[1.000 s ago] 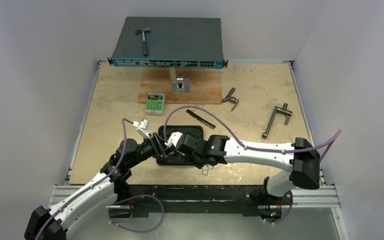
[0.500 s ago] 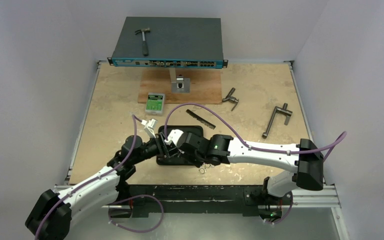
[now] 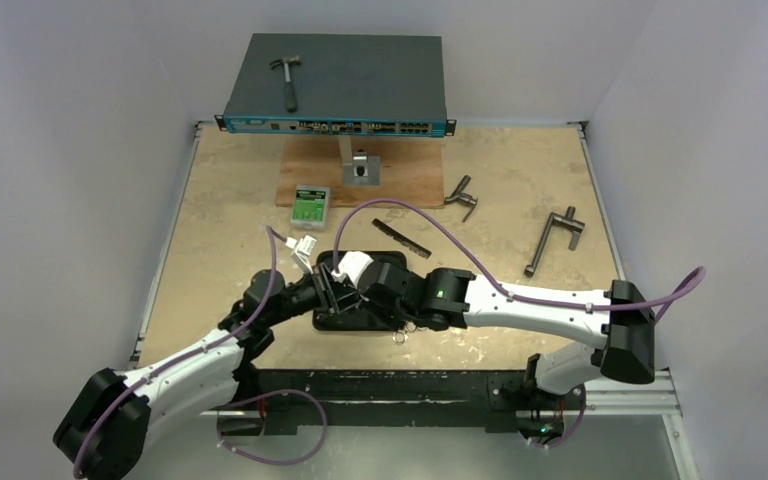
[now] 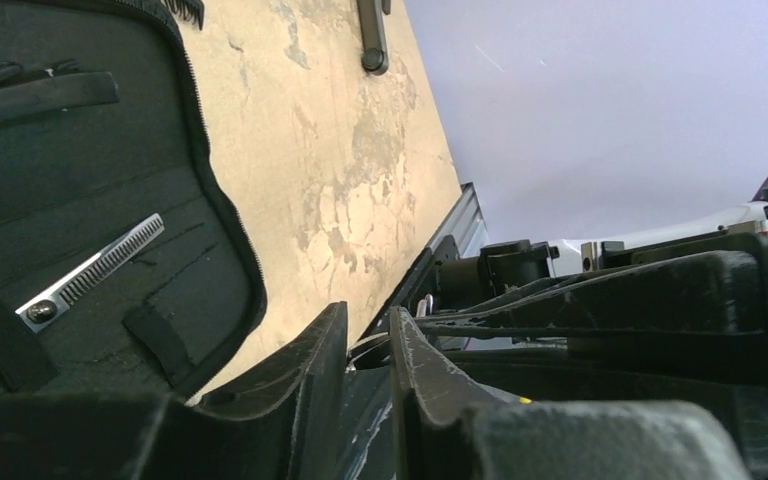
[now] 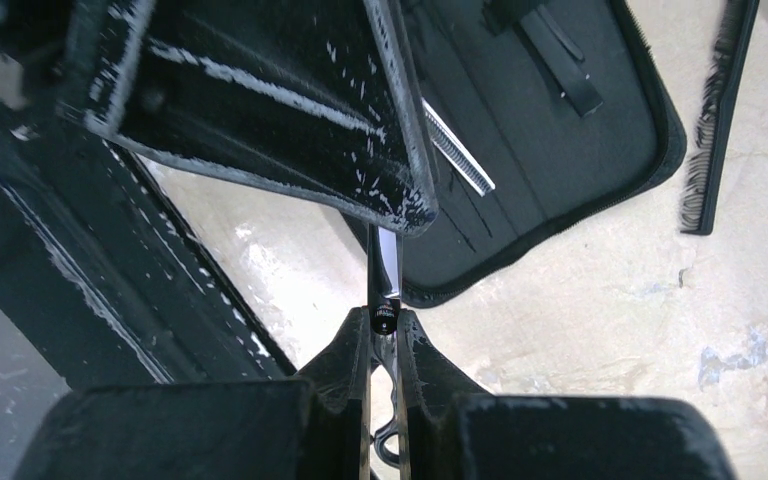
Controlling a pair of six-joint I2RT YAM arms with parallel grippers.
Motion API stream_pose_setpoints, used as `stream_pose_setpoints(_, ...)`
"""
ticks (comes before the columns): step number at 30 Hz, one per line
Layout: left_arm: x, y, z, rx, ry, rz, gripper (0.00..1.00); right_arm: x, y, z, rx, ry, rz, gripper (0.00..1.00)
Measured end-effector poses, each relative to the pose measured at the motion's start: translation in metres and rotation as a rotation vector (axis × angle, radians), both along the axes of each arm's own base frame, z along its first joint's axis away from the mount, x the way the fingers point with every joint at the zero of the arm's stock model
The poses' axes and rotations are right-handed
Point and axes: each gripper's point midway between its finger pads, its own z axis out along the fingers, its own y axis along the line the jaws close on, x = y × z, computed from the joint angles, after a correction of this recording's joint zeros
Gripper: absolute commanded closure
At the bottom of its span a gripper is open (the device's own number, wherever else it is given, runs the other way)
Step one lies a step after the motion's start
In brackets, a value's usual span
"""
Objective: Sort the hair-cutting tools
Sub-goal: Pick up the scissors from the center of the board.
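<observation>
A black zip case point(image 3: 385, 262) lies open at the table's front middle. Silver thinning scissors point(image 4: 90, 272) point(image 5: 457, 152) sit strapped inside it, near a slim black clip point(image 5: 560, 60). The long black comb point(image 3: 401, 238) point(image 5: 718, 120) lies just beyond the case. My right gripper point(image 5: 384, 335) point(image 3: 348, 294) is shut on a second pair of silver scissors point(image 5: 384, 265) at the pivot, blade pointing away. That blade runs under a finger point(image 5: 290, 110) of my left gripper point(image 4: 368, 340) point(image 3: 328, 291). The left jaws stand a narrow gap apart; whether they press the blade is hidden.
Two grey T-handle tools point(image 3: 463, 197) point(image 3: 552, 238) lie at the right. A hammer point(image 3: 287, 80) rests on the network switch point(image 3: 360, 95) at the back. A green box point(image 3: 311, 205) and a metal bracket point(image 3: 362, 168) on a wooden board point(image 3: 410, 180) sit behind the case.
My left gripper stayed close beside the right gripper over the case. The left jaws narrowed. My right arm rose a little with the scissors.
</observation>
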Motion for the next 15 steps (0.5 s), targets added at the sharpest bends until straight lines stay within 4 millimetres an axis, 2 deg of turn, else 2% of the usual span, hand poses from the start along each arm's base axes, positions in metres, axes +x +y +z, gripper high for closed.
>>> stream_pose_setpoints(6, -0.001, -0.003, 0.009, -0.04, -0.011, -0.014, 1.0, 0.001, 0.003, 0.008, 0.039, -0.006, -0.013, 1.0)
stream_pose_setpoints(12, -0.001, -0.004, 0.014, -0.06, -0.021, -0.014, 1.0, 0.003, 0.003, 0.009, 0.042, -0.017, -0.024, 0.99)
stream_pose_setpoints(15, -0.001, -0.003, 0.013, -0.07, -0.014, -0.007, 1.0, 0.003, 0.003, 0.01, 0.045, -0.016, -0.028, 0.78)
